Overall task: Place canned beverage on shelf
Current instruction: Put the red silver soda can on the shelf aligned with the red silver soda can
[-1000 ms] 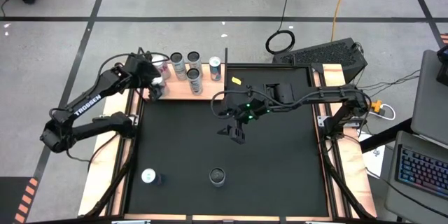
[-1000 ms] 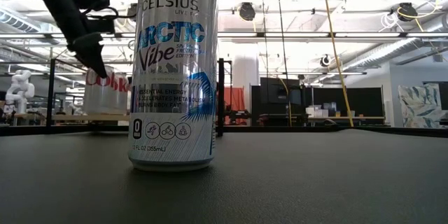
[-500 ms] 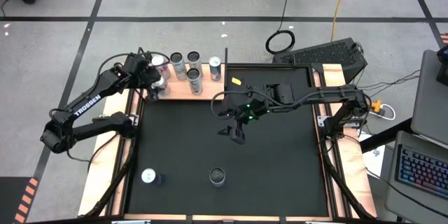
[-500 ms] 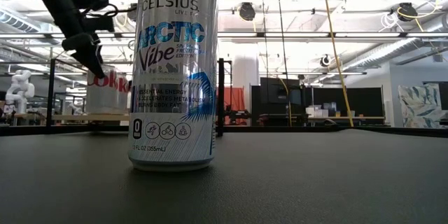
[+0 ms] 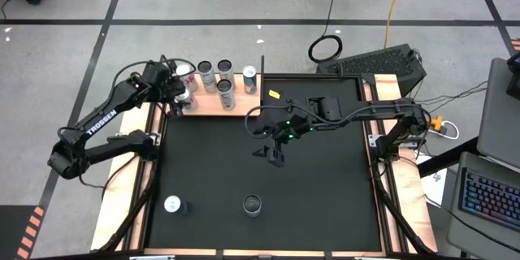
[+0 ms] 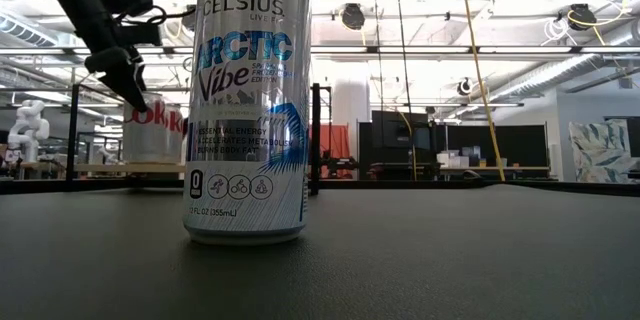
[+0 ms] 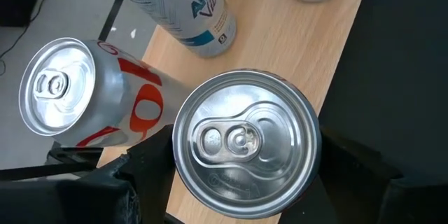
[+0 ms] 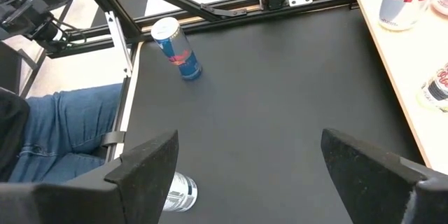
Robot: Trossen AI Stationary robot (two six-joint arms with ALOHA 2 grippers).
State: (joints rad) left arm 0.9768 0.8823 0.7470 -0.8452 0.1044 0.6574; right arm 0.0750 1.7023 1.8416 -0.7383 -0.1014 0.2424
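While the left pincer [image 5: 180, 89] holds a can [image 5: 185, 96] over the near-left end of the shelf [image 5: 236, 107], the high view shows three upright cans [image 5: 225, 91] crowded just beside it; a release too close could knock one over. The right pincer [image 5: 275, 156] hangs wide and empty above mid-tabletop [image 5: 325, 195], with two cans waiting near the front edge.

In the low view, a tall Celsius can [image 6: 247, 100] fills the foreground and hides most of the shelf. Whether the held can's base touches wood cannot be told.

In the left wrist view, dark fingers [image 7: 150, 168] flank the held can's silver lid [image 7: 246, 143], narrowed around it. A red-and-white can [image 7: 84, 94] stands just beside; it is likely to be nudged. The held can's label is hidden from this view.

In the right wrist view, open fingers [image 8: 147, 164] frame bare mat and a blue can [image 8: 176, 47]; a person's jeans show at the edge.
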